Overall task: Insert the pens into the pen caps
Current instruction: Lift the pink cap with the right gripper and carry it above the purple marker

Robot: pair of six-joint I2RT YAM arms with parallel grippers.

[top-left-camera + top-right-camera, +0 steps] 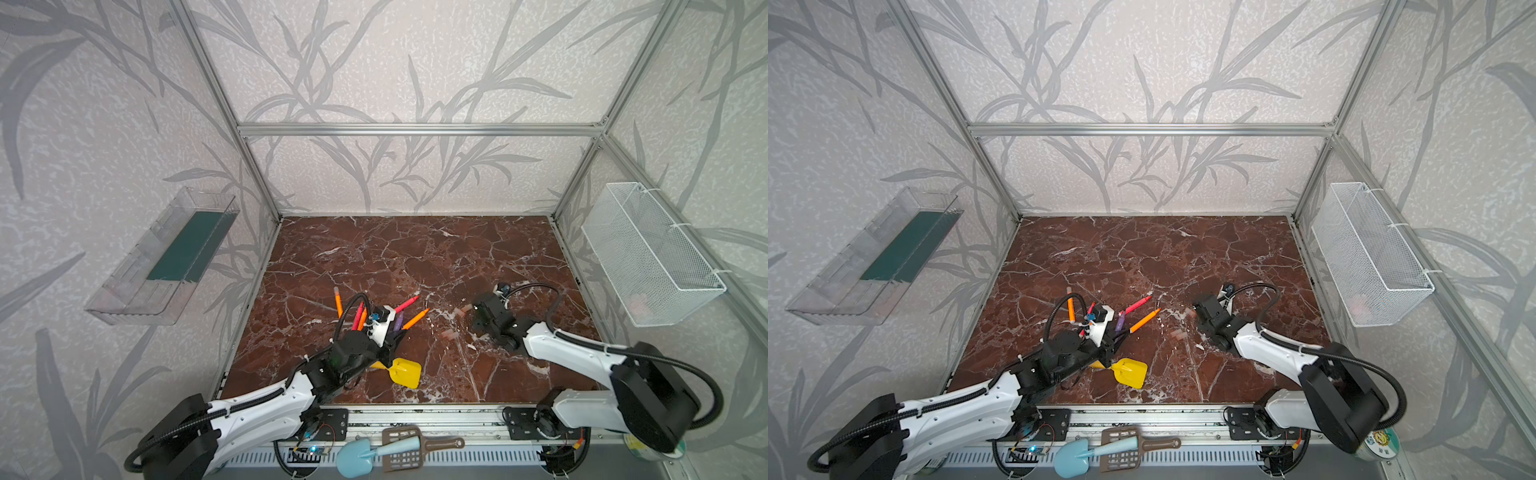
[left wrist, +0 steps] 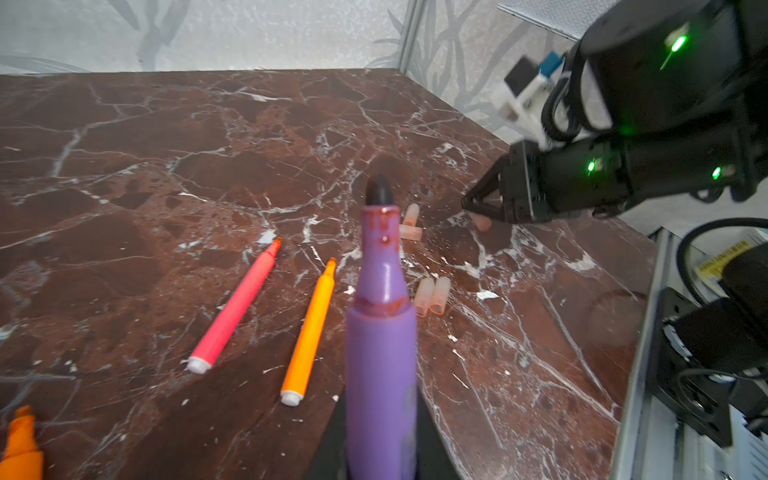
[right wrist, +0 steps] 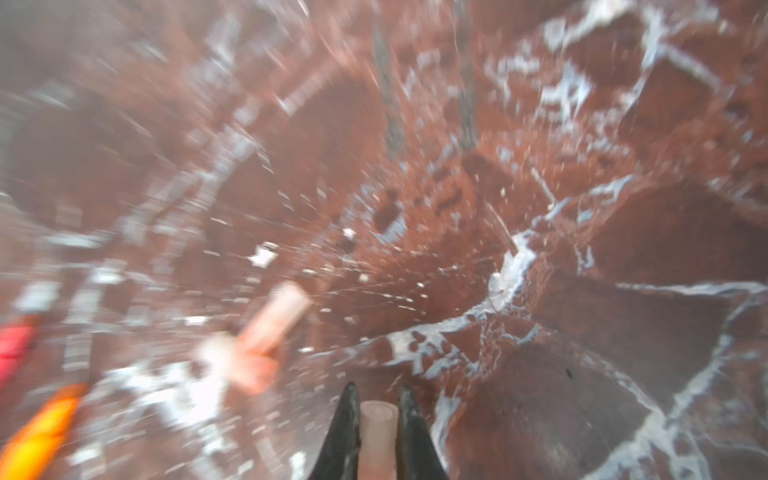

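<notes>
Six pens (image 1: 338,301) show in both top views, all gathered on the left half of the marble tabletop (image 1: 415,249) around your left arm. Your left gripper (image 1: 394,337) is clamped on the purple pen (image 2: 381,332) — in the left wrist view the barrel runs straight out from between the jaws, its dark tip bare and raised off the marble. Just beside it a red-pink pen (image 2: 235,307) and an orange pen (image 2: 309,328) lie loose on the table, roughly parallel, their white ends toward the camera. The other three pens sit left of that gripper in both top views: one orange on its own, then a red and an orange close together.

Your right gripper (image 3: 378,388) is drawn in narrow on a single held cap (image 3: 377,436); the right wrist view shows the pale pink tube pinched between the two dark fingertips. From the left wrist view those tips are low over the marble with the cap poking out beneath them, though you cannot tell whether it touches the surface. Four loose caps (image 2: 432,295) lie on the table between the purple pen and the right gripper — two side by side and touching, two more nearer the purple tip with one lying across the other's end. Most of the right wrist picture is blurred. The yellow shovel (image 1: 405,372) lies near the front edge, just beside your left arm
</notes>
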